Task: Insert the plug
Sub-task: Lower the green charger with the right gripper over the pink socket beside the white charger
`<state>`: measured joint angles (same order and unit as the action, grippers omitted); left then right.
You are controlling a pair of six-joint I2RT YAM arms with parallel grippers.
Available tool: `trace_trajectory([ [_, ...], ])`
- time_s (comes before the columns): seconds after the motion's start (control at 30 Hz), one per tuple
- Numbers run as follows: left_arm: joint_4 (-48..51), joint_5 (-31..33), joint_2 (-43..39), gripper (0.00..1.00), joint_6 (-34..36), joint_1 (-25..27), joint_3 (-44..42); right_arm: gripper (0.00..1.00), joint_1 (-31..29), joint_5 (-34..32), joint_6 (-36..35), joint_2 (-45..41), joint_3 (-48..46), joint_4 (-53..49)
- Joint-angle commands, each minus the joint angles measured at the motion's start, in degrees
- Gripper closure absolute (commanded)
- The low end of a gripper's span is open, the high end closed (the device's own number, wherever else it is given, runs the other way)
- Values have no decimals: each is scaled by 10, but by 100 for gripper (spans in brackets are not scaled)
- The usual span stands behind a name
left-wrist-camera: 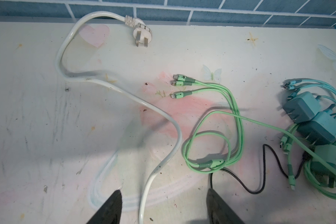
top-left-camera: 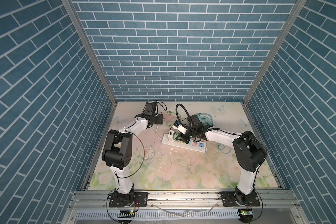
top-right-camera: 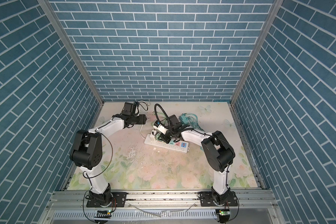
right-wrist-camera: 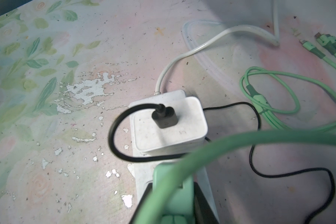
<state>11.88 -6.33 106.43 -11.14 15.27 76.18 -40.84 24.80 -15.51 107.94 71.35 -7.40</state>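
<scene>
- My right tool [right-wrist-camera: 172,187] is clenched on the green plug [right-wrist-camera: 182,203], held over the power strip [right-wrist-camera: 142,174], just beside the white adapter [right-wrist-camera: 169,128].
- My left tool [left-wrist-camera: 163,192] is released and holds nothing; it hangs over the white cord [left-wrist-camera: 175,135], well apart from the strip.
- Risk: prongs are hidden and may miss the slots; the unheld strip could slide.
- Risk: the plug's green cable [right-wrist-camera: 260,139] could tug it askew, or the plug could knock the adapter.
- Writing: none readable; the strip's coloured markings are too small.
</scene>
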Motion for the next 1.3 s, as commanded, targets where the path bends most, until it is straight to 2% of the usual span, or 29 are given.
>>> trace_trajectory([
  [0.0,-6,-1,-22,30,1,-3,-12,100,-10,6,-37,22,-21,-10],
  [0.27,-11,-1,-30,30,1,-6,-19,100,-10,-14,-52,20,-26,-71],
  [1.27,-17,-19,-55,30,20,-18,-34,100,-21,-22,-44,20,-73,-107],
])
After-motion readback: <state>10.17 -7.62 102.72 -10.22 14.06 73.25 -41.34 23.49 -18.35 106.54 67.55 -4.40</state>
